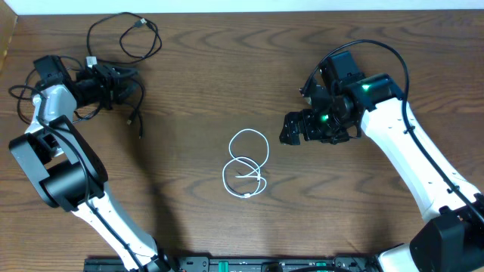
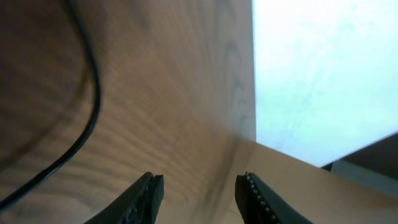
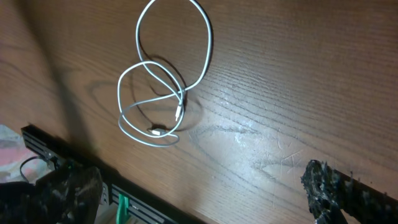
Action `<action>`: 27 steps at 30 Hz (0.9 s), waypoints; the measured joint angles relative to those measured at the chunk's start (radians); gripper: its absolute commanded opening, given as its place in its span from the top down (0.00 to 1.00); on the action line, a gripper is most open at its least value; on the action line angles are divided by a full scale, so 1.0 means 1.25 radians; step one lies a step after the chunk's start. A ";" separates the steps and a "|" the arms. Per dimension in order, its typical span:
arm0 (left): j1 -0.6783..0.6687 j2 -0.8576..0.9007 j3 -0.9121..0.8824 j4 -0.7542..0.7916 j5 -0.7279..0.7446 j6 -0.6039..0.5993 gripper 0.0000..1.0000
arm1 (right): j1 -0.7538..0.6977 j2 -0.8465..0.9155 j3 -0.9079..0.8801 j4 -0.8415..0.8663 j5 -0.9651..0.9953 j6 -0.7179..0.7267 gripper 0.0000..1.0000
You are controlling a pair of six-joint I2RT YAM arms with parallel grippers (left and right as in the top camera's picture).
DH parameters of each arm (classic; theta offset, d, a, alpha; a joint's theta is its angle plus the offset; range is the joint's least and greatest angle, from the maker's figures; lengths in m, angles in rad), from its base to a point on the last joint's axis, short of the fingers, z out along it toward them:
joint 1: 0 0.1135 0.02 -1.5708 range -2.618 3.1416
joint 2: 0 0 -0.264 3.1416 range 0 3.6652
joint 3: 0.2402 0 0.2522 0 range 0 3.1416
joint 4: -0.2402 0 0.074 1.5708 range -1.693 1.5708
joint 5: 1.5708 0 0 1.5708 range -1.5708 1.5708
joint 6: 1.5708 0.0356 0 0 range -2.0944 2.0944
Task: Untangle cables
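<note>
Two-loop white cable (image 1: pixel 247 162) lies toward center from the right fingers (image 3: pixel 328 186), spread empty, the nearer arm; left fingers (image 2: pixel 147 194), spread empty, beside a black cable (image 2: pixel 95 109).

table (image 1: pixel 197 83): wood, grained, semi-matt | white cable (image 3: pixel 208 43): smooth, prob. plastic jacket | right arm shell (image 1: pixel 401 147): glossy plastic

I see the white cable (image 1: pixel 247 164) lying flat in overlapping loops, its plugs within the lower loop. Well up-left of it, one black cable (image 1: pixel 125 34) lies looped. A second black cable (image 1: pixel 141 113) trails nearer.
</note>
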 measured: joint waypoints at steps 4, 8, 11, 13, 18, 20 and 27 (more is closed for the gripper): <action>0.000 0.000 0.001 -0.097 -0.111 0.017 0.56 | 0.000 0.000 0.000 0.004 0.000 0.000 0.01; 0.000 -0.002 0.001 -0.136 -0.251 0.055 0.56 | 0.000 0.000 0.000 0.010 0.000 -0.001 0.01; 0.001 -0.025 0.001 -0.157 -0.371 0.077 0.52 | 0.000 0.000 0.000 0.020 0.000 -0.001 0.01; 0.001 -0.060 0.001 -0.162 -0.460 0.089 0.52 | 0.000 0.000 0.000 0.026 0.000 -0.001 0.01; -0.013 -0.090 0.000 -0.160 -0.571 0.095 0.52 | 0.018 0.000 0.000 0.049 0.000 -0.001 0.01; -0.031 -0.089 -0.003 -0.144 -0.601 0.097 0.52 | 0.028 0.000 0.000 0.051 0.000 -0.001 0.01; -0.108 -0.089 -0.004 -0.122 -0.706 0.099 0.51 | 0.046 0.000 0.000 0.052 0.001 -0.001 0.01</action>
